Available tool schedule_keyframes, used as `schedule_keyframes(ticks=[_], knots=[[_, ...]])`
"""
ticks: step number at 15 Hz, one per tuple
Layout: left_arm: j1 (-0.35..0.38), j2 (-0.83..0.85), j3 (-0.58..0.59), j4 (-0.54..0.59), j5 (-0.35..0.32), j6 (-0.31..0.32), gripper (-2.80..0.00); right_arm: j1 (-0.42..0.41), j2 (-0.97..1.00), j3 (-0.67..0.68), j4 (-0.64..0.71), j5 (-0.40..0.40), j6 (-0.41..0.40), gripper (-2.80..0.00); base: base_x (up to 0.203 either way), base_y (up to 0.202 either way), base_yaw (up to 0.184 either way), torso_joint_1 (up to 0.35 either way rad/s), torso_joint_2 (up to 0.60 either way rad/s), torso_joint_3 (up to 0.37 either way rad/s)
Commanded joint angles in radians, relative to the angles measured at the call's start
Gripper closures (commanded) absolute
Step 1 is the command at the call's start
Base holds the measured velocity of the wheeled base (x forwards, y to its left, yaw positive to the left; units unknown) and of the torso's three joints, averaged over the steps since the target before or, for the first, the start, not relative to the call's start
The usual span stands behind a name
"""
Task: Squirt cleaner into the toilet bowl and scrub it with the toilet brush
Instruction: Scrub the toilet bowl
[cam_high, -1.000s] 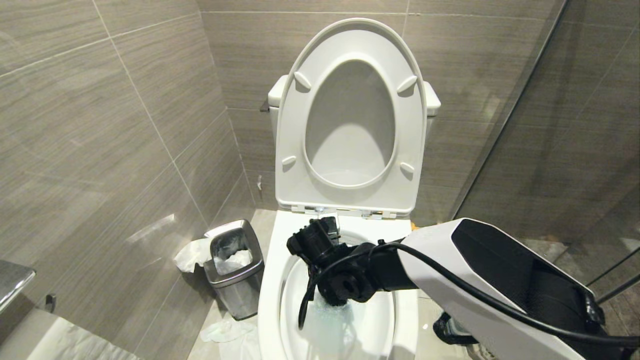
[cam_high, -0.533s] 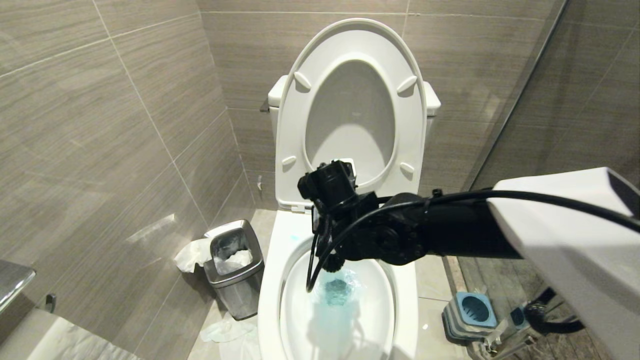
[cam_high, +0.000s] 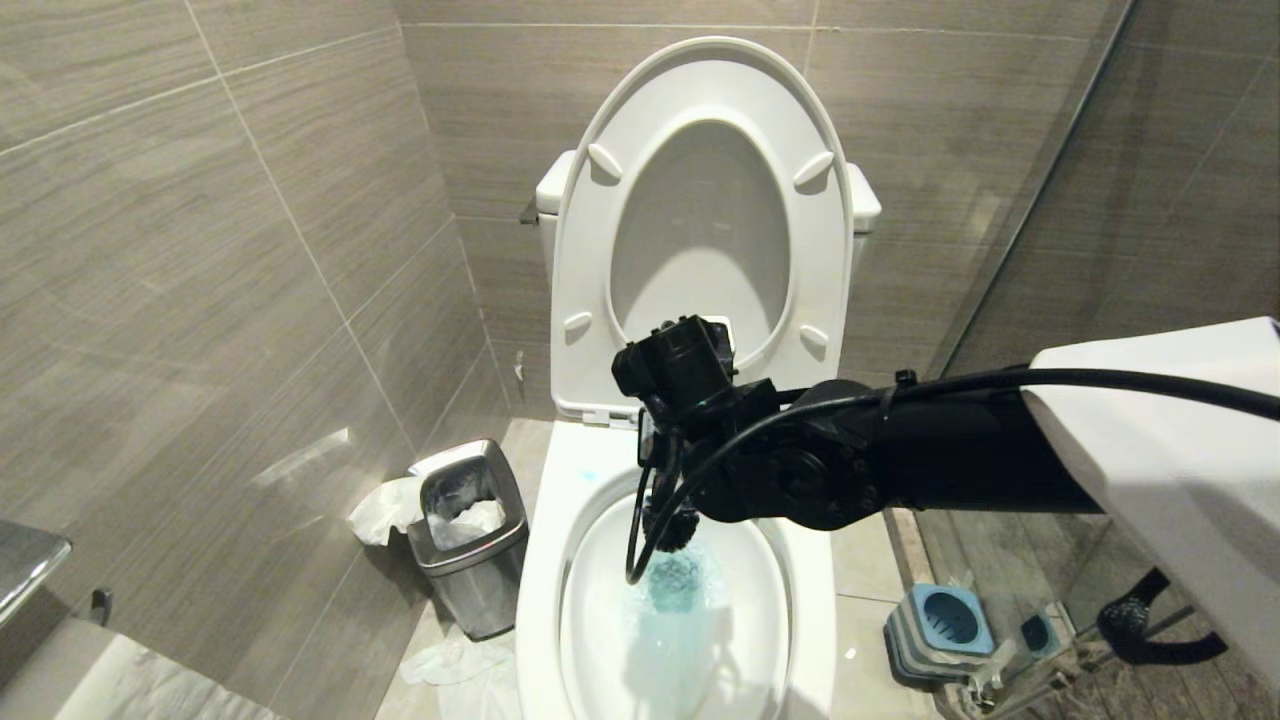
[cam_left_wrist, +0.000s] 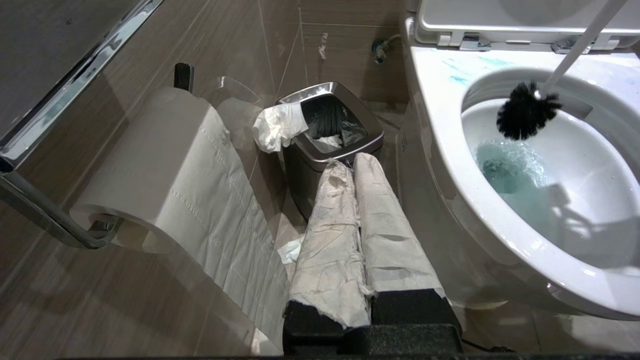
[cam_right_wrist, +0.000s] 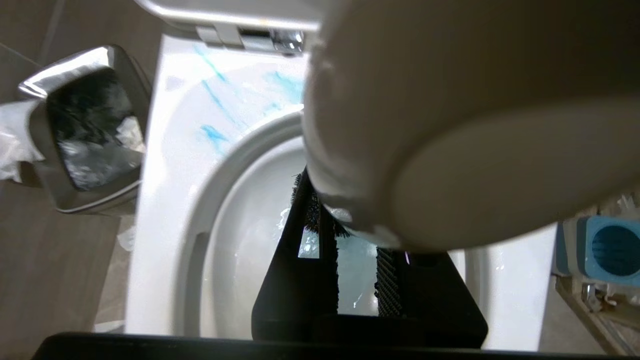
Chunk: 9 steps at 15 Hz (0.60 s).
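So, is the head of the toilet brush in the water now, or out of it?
Out. In the left wrist view the toilet brush hangs with its black bristles clear above the turquoise water, inside the toilet bowl.

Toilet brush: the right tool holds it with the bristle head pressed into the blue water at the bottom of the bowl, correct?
Not quite. The right tool does hold the toilet brush, but the left wrist view shows the bristle head hanging clear above the blue water, up near the rim of the toilet bowl, not pressed into it.

Open toilet bowl (cam_high: 540, 600) betw. waste bin (cam_high: 470, 540) & brush base (cam_high: 940, 625).
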Motion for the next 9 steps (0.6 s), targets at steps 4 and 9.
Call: schedule_keyframes(ticks=[4,9], knots=[[0.0,0.001,0.0,0.001,-0.001,0.0,0.0,-0.022,0.216,-0.025,-0.005,-0.002,0.049,0.0,0.0,0.0,0.0,0.0,0.0,0.0],[0.0,0.002,0.001,0.001,0.0,0.0,0.0,-0.036,0.336,-0.09,-0.005,0.001,0.06,0.0,0.0,0.0,0.0,0.0,0.0,0.0]])
